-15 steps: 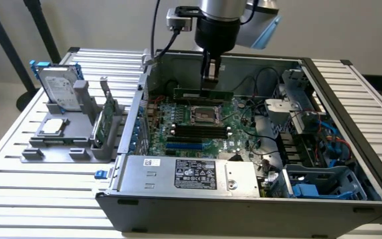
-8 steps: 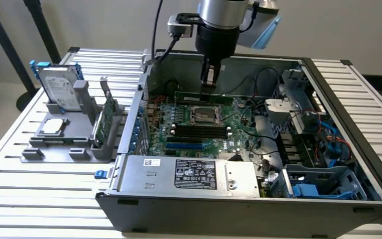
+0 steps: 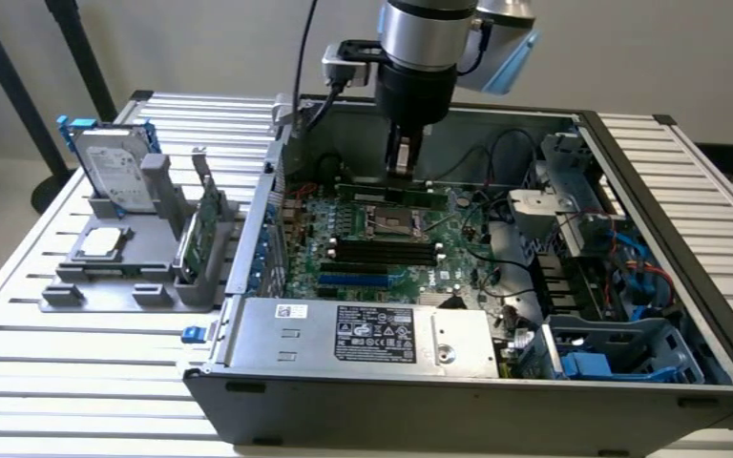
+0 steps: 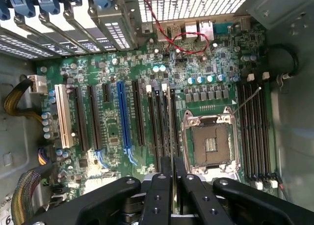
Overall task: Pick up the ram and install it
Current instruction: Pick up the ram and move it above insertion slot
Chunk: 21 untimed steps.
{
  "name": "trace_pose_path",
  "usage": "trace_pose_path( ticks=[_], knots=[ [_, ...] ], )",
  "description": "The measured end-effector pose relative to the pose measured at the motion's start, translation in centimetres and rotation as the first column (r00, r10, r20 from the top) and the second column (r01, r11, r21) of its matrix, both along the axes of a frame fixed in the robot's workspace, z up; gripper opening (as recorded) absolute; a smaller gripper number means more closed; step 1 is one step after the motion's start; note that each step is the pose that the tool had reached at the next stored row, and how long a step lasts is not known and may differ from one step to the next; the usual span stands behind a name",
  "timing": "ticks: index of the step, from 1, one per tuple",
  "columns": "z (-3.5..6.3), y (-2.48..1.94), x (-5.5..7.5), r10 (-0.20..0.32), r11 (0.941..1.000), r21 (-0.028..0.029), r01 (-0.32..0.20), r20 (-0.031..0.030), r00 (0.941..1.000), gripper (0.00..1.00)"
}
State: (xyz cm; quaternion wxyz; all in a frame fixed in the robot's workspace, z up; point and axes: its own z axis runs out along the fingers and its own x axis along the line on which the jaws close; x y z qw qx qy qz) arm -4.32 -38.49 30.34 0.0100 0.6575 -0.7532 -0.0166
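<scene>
Clamped onto the ram [image 3: 399, 194] with the tool [image 3: 401, 172], low over the motherboard [image 3: 331, 231]. Past pickup, judging by that. Short of seated, apparently.

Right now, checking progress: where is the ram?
Exterior view, centre: the ram sits clamped in the hand, over the motherboard near the CPU socket.

Black rectangular label [image 3: 374, 333] on grey metal power-supply box [image 3: 271, 345], 6 o'clock in the exterior view: print illegible | small white sticker [image 3: 293, 310], label's 10 o'clock: illegible | white tag [image 4: 6, 216]: apparently "6"
</scene>
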Motion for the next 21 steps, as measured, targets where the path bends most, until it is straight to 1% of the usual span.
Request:
trace_pose_path(
  ticks=[4,6,10,14,17,18,21],
  knots=[
    [-0.53,0.0,0.0,0.001,1.0,-0.0004,-0.001,0.0152,0.9999,0.14],
    [-0.83,0.0,-0.1,0.005,1.0,-0.0003,-0.005,0.0188,0.9998,0.14],
    [-1.46,0.0,-0.2,0.021,0.9998,-0.001,-0.021,0.0194,0.9996,0.14],
    [-2.13,0.0,-0.2,0.043,0.9991,-0.0035,-0.043,0.0193,0.9989,0.14],
    [-2.68,-0.01,-0.2,0.051,0.9987,-0.0046,-0.051,0.0193,0.9985,0.14],
    [-2.85,-0.05,-0.2,0.052,0.9986,-0.0049,-0.052,0.0192,0.9985,0.14],
    [-3.25,-0.47,-0.2,0.053,0.9986,-0.0049,-0.053,0.0193,0.9984,0.14]
  ],
)
